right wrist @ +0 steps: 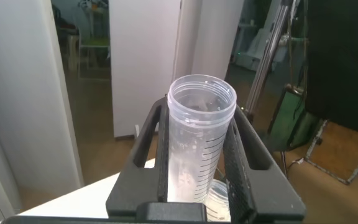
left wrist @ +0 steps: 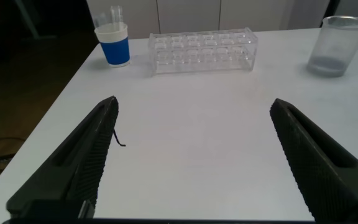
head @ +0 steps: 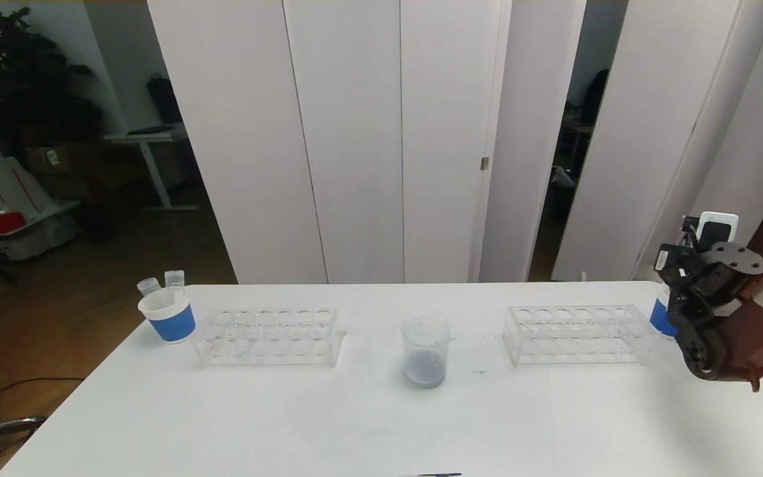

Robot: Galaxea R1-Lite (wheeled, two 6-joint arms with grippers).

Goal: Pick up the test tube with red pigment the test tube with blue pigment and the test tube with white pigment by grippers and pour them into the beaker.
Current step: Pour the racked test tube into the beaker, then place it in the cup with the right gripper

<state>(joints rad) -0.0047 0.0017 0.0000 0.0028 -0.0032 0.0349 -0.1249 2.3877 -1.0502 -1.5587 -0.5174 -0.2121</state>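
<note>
Right gripper (right wrist: pixel 197 180) raised at the far right bench (head: pixel 381 424) edge, above a blue cup (head: pixel 661 317), fingers (right wrist: pixel 241 155) clamped on a clear graduated tube (right wrist: pixel 199 143), held upright and mouth up, probably to keep any residue inside. Looks nearly empty apart from a pale smear low on the wall, so perhaps the test tube with white pigment; cannot say for certain. Another tube mouth just beneath, likely one already discarded in that cup. Left gripper (left wrist: pixel 191 162) low over the near left bench, fingers spread wide, nothing between them, apparently idle. Beaker (head: pixel 426 350) centred between two clear racks (head: pixel 269 336) (head: pixel 577 333), within reach of either arm, with a greyish-blue layer at its bottom. Both racks seemingly empty. Second blue cup (head: pixel 169 317) at far left holding two used-looking tubes (head: pixel 159 283)
</note>
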